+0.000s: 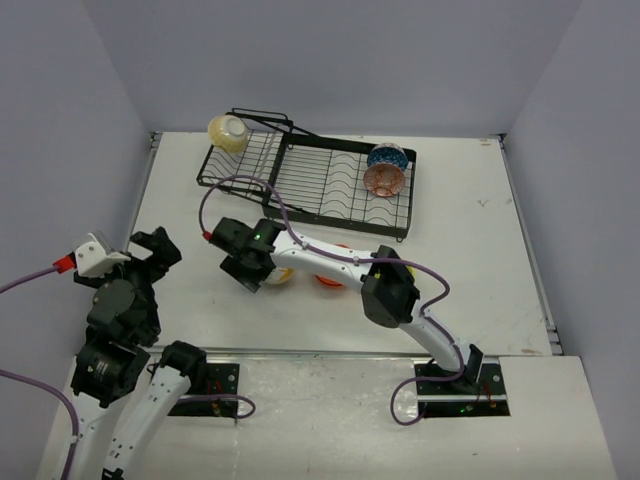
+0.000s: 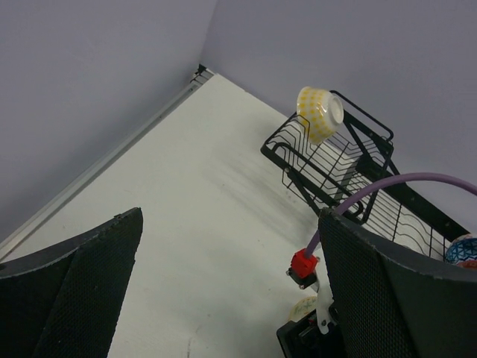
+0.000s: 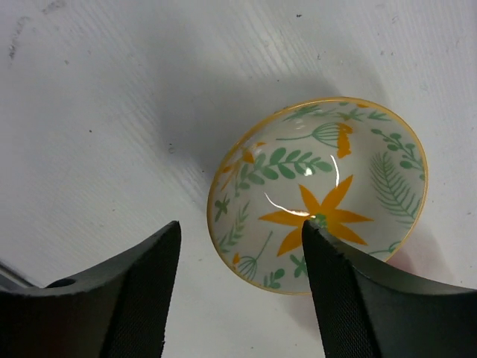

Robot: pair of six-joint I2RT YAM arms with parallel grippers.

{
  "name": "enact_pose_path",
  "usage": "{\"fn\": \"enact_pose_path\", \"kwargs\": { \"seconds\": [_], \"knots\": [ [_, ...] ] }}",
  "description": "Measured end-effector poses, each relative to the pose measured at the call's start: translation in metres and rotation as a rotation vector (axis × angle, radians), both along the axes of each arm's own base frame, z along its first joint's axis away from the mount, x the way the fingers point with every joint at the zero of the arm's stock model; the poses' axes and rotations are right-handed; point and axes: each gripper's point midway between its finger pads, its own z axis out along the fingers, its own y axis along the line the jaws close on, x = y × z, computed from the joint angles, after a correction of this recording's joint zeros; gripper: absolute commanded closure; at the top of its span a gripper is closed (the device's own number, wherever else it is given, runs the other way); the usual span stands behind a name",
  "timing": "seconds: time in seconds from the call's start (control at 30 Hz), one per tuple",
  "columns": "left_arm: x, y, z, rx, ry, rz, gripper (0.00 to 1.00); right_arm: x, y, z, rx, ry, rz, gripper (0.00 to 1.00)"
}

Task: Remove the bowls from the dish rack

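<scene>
The black wire dish rack stands at the back of the table. A cream and yellow bowl leans on its tilted left section, and also shows in the left wrist view. A blue patterned bowl and a pinkish bowl stand at the rack's right end. My right gripper is open, its jaws straddling the rim of a cream floral bowl that sits upright on the table. An orange-red bowl lies beside it, mostly hidden by the arm. My left gripper is open and empty at the table's left.
The right arm stretches leftward across the table in front of the rack, its elbow near the middle. A yellow-green patch peeks out behind the elbow. Grey walls close in the table on three sides. The rack lies ahead of the left gripper.
</scene>
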Motion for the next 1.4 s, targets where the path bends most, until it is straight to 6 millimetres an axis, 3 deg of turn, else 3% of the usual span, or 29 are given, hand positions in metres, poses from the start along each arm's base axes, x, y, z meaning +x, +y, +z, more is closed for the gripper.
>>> {"fn": "enact_pose_path", "kwargs": {
  "seconds": [0.13, 0.27, 0.37, 0.47, 0.57, 0.67, 0.77, 0.9, 1.07, 1.17, 1.2, 1.23, 1.3, 1.4],
  "knots": [
    [0.005, -0.005, -0.003, 0.007, 0.021, -0.021, 0.00, -0.001, 0.003, 0.023, 0.051, -0.013, 0.011, 0.25],
    [0.015, -0.017, -0.004, 0.002, 0.048, -0.073, 0.00, 0.000, 0.000, 0.072, 0.139, -0.066, 0.011, 0.22],
    [0.032, -0.041, -0.003, -0.027, 0.076, -0.170, 0.00, -0.002, -0.019, 0.117, 0.207, -0.113, -0.010, 0.21],
    [0.055, -0.067, -0.005, -0.067, 0.140, -0.257, 0.00, -0.003, -0.055, 0.156, 0.287, -0.151, -0.062, 0.20],
    [0.084, -0.091, -0.003, -0.114, 0.186, -0.309, 0.00, 0.004, -0.112, 0.182, 0.382, -0.191, -0.162, 0.18],
    [0.115, -0.113, -0.002, -0.164, 0.213, -0.352, 0.00, 0.006, -0.171, 0.193, 0.465, -0.232, -0.265, 0.15],
    [0.153, -0.119, 0.005, -0.220, 0.227, -0.364, 0.00, -0.010, -0.201, 0.194, 0.566, -0.255, -0.296, 0.13],
    [0.203, -0.100, 0.015, -0.278, 0.195, -0.331, 0.00, -0.034, -0.217, 0.177, 0.667, -0.237, -0.309, 0.11],
    [0.267, -0.028, 0.009, -0.353, 0.140, -0.219, 0.00, -0.059, -0.223, 0.154, 0.802, -0.173, -0.314, 0.11],
    [0.306, 0.018, -0.016, -0.418, 0.100, -0.195, 0.00, -0.079, -0.216, 0.158, 0.929, -0.124, -0.244, 0.06],
    [0.316, 0.022, -0.014, -0.431, 0.066, -0.227, 0.00, -0.088, -0.214, 0.163, 0.979, -0.104, -0.207, 0.03],
    [0.333, 0.040, -0.040, -0.460, 0.086, -0.221, 0.00, -0.095, -0.213, 0.166, 1.013, -0.093, -0.177, 0.02],
    [0.362, 0.052, -0.064, -0.494, 0.081, -0.272, 0.00, -0.108, -0.213, 0.173, 1.075, -0.080, -0.121, 0.01],
    [0.405, 0.053, -0.094, -0.516, 0.082, -0.376, 0.00, -0.121, -0.217, 0.186, 1.142, -0.085, -0.062, 0.01]
  ]
}}
